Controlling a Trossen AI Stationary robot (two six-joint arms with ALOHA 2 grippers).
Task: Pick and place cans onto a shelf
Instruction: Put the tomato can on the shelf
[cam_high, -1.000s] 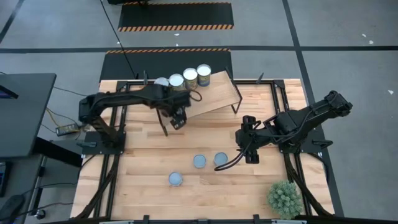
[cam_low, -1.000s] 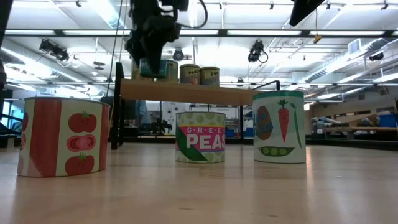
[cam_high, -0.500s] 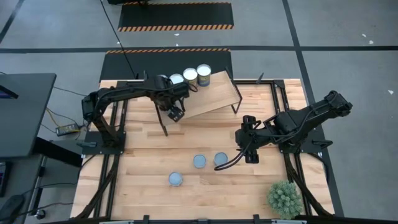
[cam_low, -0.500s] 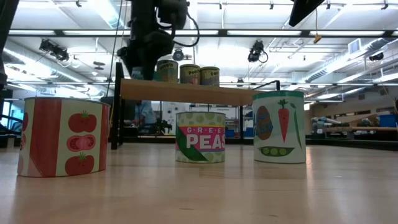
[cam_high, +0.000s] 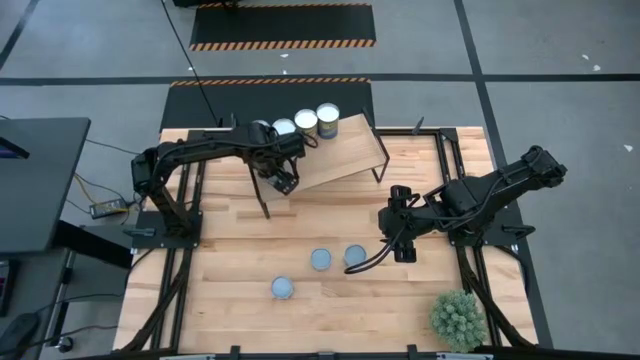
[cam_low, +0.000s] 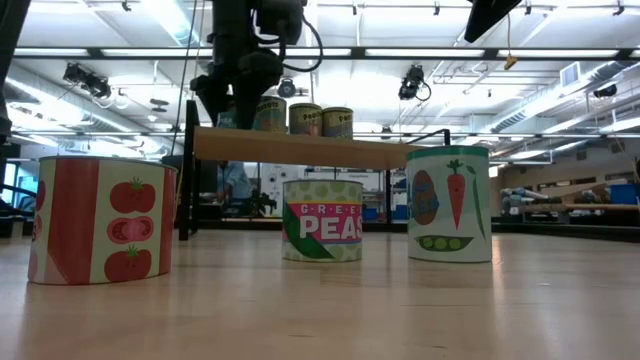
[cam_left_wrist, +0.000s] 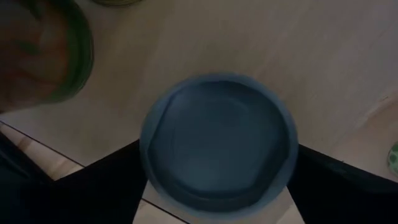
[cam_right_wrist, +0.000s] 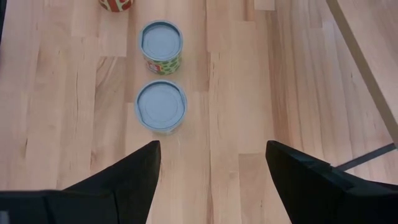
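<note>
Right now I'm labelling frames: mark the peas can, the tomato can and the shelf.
peas can (cam_low: 322, 222): low view, on its label.
tomato can (cam_low: 100, 220): low view, on its striped label.
shelf (cam_low: 300, 150): low view, on the board's front edge.

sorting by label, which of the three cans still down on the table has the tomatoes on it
The red-and-white striped tomato can, leftmost in the low view. The short can reads PEAS in pink; the tall can shows a carrot and peas.

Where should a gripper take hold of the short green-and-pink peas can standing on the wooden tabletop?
Grip the short green-and-pink peas can across its curved side wall, coming straight down from above. It stands upright, blue-grey lid up, with open table around it; the right gripper waits close by.
</note>
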